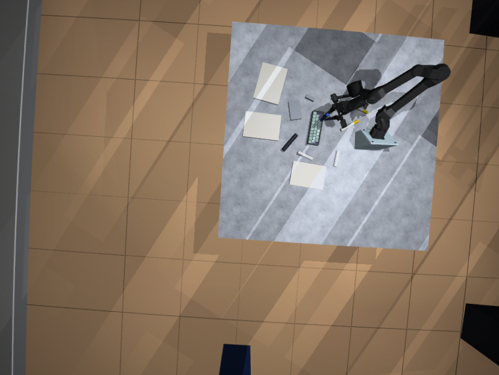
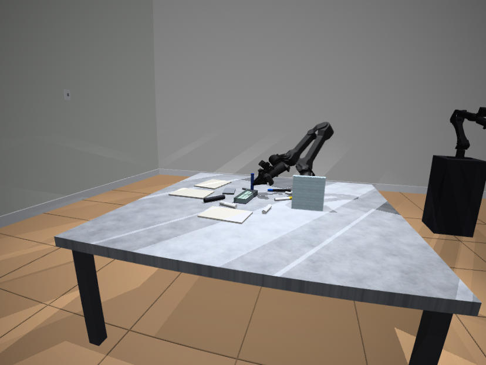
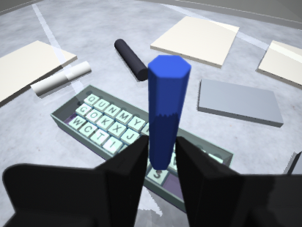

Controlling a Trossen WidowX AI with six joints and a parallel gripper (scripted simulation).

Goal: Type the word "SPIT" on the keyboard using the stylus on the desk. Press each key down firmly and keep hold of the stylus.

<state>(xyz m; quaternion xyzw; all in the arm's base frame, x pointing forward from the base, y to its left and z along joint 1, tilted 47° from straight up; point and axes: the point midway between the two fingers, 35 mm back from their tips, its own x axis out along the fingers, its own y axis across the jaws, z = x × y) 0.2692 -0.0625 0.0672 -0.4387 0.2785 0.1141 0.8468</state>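
Observation:
The blue hexagonal stylus [image 1: 325,116] [image 2: 252,179] [image 3: 168,106] stands nearly upright between my fingertips. My gripper [image 1: 327,116] [image 2: 254,183] [image 3: 161,141] is shut on it at the far right end of the keyboard, as the wrist view shows it. The keyboard [image 1: 314,129] [image 2: 245,196] [image 3: 116,128] is a dark green tray with pale lettered keys. The S key [image 3: 157,174] shows right below the stylus, with the blunt blue end over it. Whether the tip touches the key is unclear. The I key [image 3: 112,145] and T key [image 3: 99,138] are visible to the left. The P key cannot be made out.
A grey slab [image 1: 295,110] [image 3: 238,102] and a black cylinder [image 1: 288,142] [image 3: 130,60] lie beyond the keyboard. A white cylinder [image 1: 305,155] [image 3: 61,79] lies off its left end. Cream panels [image 1: 262,125] [image 2: 224,215] lie around. A white marker [image 1: 350,125] lies near the arm's base.

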